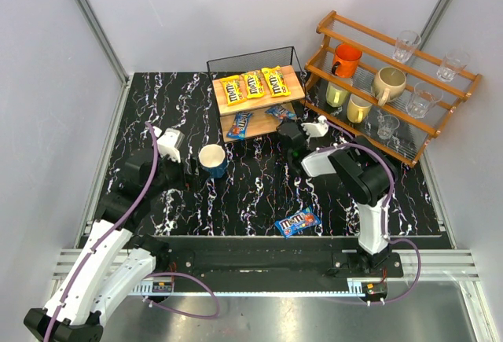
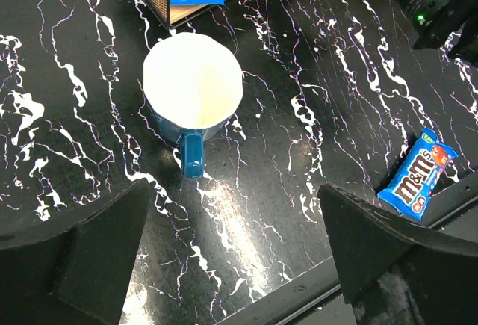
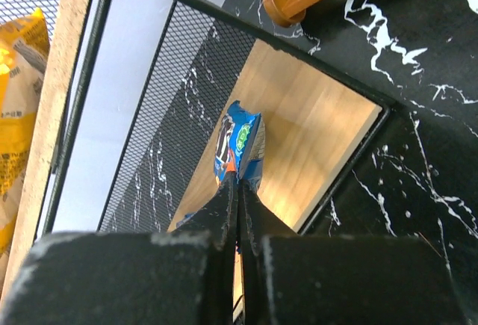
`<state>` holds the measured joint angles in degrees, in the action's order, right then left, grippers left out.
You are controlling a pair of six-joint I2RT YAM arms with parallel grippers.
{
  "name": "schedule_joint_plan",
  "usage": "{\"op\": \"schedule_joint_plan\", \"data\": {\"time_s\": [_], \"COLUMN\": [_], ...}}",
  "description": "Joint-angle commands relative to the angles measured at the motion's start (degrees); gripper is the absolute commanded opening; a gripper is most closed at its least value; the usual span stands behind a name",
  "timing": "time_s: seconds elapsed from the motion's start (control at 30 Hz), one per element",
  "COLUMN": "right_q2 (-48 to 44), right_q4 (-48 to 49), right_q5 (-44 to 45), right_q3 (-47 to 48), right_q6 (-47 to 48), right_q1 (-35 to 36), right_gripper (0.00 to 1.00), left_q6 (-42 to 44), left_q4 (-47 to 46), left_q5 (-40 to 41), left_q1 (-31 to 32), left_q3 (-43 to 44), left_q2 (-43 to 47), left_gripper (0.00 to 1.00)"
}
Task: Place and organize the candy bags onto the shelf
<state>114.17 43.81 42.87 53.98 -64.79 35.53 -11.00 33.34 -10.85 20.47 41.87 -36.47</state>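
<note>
Right tool (image 3: 237, 194) (clamped) apparently grips blue bag (image 3: 243, 140).

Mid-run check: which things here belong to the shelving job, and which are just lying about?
Job:
- shelf
- three yellow bags on its top board
- blue bag on the lower board
- blue bag in the right pincer
- right pincer
- blue bag on the table

Lying about:
- blue mug
- rack with mugs and glasses

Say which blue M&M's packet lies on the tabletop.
The packet near the front edge; a second lies on the shelf's lower board, a third is in the right jaws.
</note>
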Motion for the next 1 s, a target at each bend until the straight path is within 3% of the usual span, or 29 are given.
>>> {"op": "schedule_joint_plan", "data": {"time_s": [0.0,0.57,0.97], "right_q2": [2.3,7.5,9.2], "right_q4": [3.0,-5.2,-1.7], "right_q5": [7.7,10.2,5.0], "right_q3": [3.4,10.3,9.1], "right_q6": [-1.6,-5.6,-4.1], "right_q1": [0.5,0.4,0.4], "right_gripper": [0.00,0.02,0.08], "left_q6": [-0.1,-0.2,-0.2], "left_q4": [-2.3,-2.3,-2.2], "left_q5": [-1.3,-1.1,-0.7], "left_q1": [0.2,0.2,0.2], "left_q3": [0.3,0.2,0.2], "left_q2": [0.4,1.0,1.0], "left_gripper": [0.99,0.99,0.99]}}
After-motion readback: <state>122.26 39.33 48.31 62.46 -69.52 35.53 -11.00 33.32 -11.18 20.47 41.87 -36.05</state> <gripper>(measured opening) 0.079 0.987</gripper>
